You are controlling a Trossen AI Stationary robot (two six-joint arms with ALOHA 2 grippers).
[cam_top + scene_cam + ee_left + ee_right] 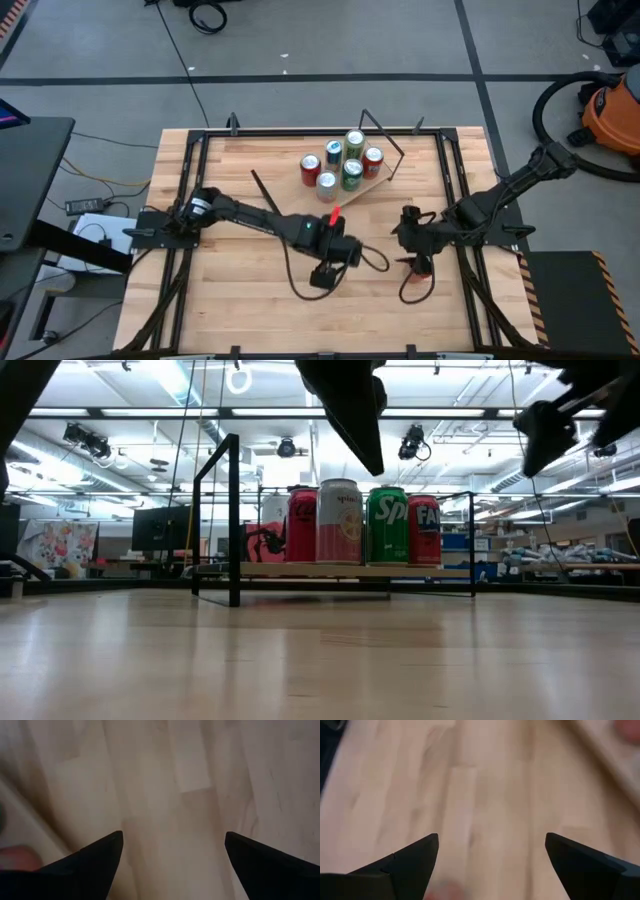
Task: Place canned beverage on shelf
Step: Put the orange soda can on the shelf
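Several cans (pixel 340 165) stand upright on the shelf (pixel 372 186), a light-wood board with black rod frames at the table's far middle; red, pink and green cans show in the low view (pixel 338 522) on the board (pixel 350 571). My left gripper (pixel 172 850) is open and empty over bare tabletop, near the table's middle (pixel 338 222). My right gripper (pixel 492 852) is open and empty above a red can on the table, right of the middle (pixel 410 238). Both hang clear of the cans on the shelf.
The wooden tabletop (pixel 250 310) has free room in its near half. Black rails (pixel 185 200) run along the table's left and right sides. Cables (pixel 300 285) loop below the grippers. An orange vacuum (pixel 610 110) stands off the table at the far right.
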